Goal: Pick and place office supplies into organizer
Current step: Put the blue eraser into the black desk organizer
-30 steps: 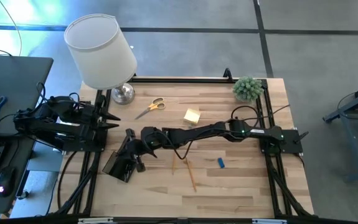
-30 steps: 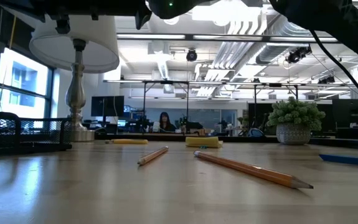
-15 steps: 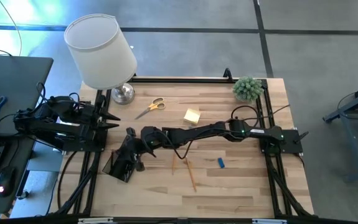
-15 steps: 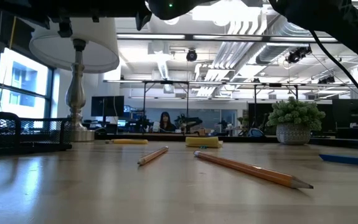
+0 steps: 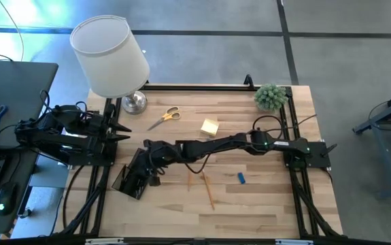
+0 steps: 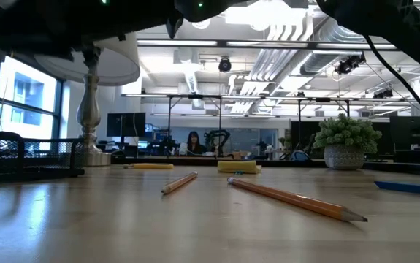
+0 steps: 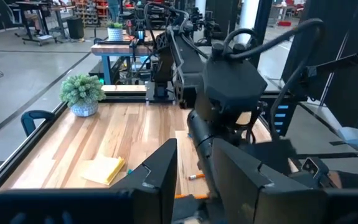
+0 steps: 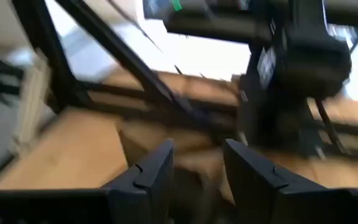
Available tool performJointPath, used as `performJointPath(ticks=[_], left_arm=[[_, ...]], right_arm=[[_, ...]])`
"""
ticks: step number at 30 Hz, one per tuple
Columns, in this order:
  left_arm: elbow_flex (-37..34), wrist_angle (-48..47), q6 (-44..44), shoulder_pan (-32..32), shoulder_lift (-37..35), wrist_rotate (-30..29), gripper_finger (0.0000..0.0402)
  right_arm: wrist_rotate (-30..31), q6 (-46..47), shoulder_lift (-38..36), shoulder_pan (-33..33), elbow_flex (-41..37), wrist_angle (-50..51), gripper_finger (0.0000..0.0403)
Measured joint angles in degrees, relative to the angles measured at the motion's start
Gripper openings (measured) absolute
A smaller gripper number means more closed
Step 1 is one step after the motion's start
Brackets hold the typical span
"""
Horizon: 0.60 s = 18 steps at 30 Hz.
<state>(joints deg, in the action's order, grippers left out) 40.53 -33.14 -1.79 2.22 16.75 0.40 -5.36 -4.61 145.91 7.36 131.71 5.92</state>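
Observation:
The black organizer (image 5: 128, 180) sits at the table's left, near my left arm's base; the low view shows its mesh wall (image 6: 5, 157). My right gripper (image 5: 144, 162) reaches across the table and hangs over the organizer's far end, fingers apart (image 8: 197, 168), nothing visible between them. Lying flat on the table are yellow-handled scissors (image 5: 164, 117), a yellow sticky-note pad (image 5: 209, 126), two pencils (image 5: 190, 178) (image 5: 209, 190) and a small blue piece (image 5: 241, 178). My left gripper (image 5: 122, 129) waits at the left edge, its fingers slightly apart (image 7: 194, 180) and empty.
A white-shaded lamp (image 5: 110, 54) on a chrome base (image 5: 134, 102) stands at the far left corner. A small green plant (image 5: 270, 96) stands at the far right. A black frame rail (image 5: 202, 87) runs along the table's edges. Bare wood lies toward the near edge.
My right gripper has tipped downward over the organizer and come a little lower; its dark shape now shows at the upper left of the low view. The supplies on the table have stayed where they were.

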Motion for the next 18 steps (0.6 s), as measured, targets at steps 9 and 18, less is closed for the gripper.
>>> performJointPath(ticks=[9,18], left_arm=[[-1.6,0.1,-1.5,0.0,0.1,-5.2,0.0092],[-2.2,-0.1,-3.6,0.0,1.4,-5.8,0.0092]], right_arm=[[13.2,0.2,-7.5,0.2,0.0,24.6,0.0103],[16.1,10.4,-8.2,1.4,-5.3,40.3,0.0056]])
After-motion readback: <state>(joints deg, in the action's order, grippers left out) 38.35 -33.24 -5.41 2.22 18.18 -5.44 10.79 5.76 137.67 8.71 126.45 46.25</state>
